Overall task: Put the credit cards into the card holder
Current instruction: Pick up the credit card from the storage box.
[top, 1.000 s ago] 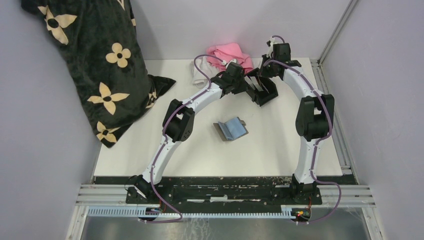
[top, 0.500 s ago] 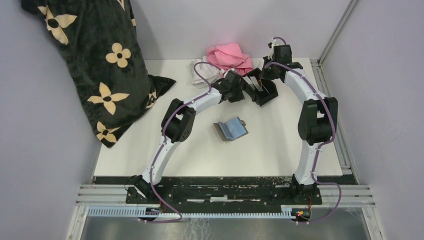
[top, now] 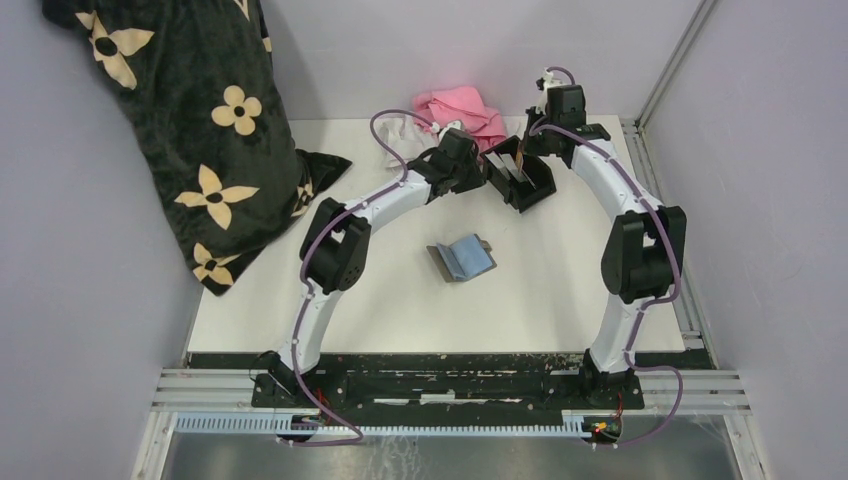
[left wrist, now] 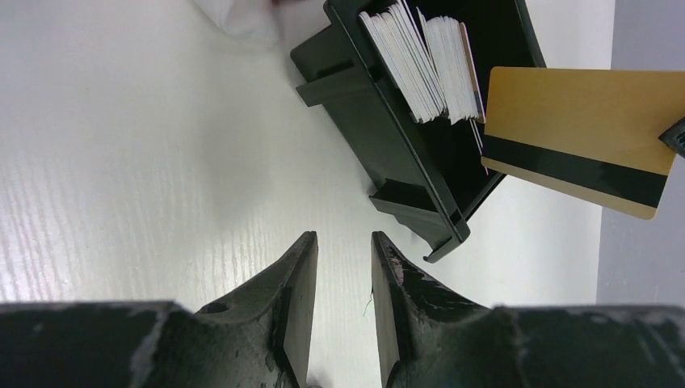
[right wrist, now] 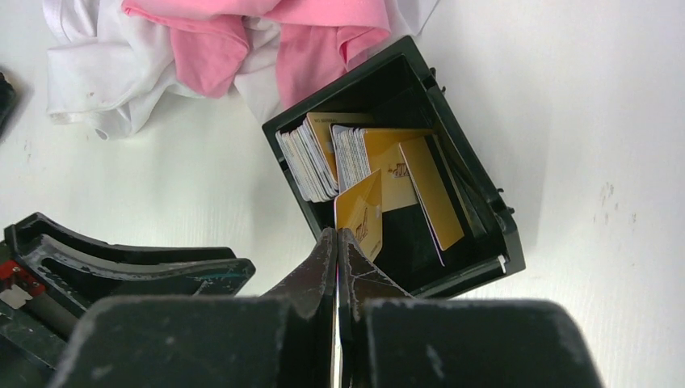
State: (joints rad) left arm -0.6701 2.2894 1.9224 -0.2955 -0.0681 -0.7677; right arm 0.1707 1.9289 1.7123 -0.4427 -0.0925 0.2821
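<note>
Card holder (right wrist: 355, 93) sits on the table (top: 540, 290) directly ahead of the right gripper (right wrist: 338, 236), open top up. Two upright stacks of credit cards (right wrist: 311, 158) stand in its far-left part, with a few tan ones leaning beside them. The right gripper's jaws are pinched tight on one edge of a gold card (right wrist: 361, 212), which sticks out past the fingertips over the holder's opening (can't tell if it touches the cards or the wall). From the left wrist view that card shows its black stripe and hangs at the holder's far-right side.

Left gripper (left wrist: 343, 250) has a narrow gap between its fingers and nothing in it, only bare table there. The holder lies ahead and to the right of its tips, apart from them.

Compared with a second ago, the left gripper has backed off a little from the holder's side and its elbow has swung outward to the left. The right arm's elbow has shifted slightly outward too. The holder is in the same spot.

Pink cloth (right wrist: 266, 40) and white cloth (right wrist: 97, 73) lie beyond the holder, just past its far-left corner. An open wallet (top: 462, 258) lies well behind both grippers, unmoved.
</note>
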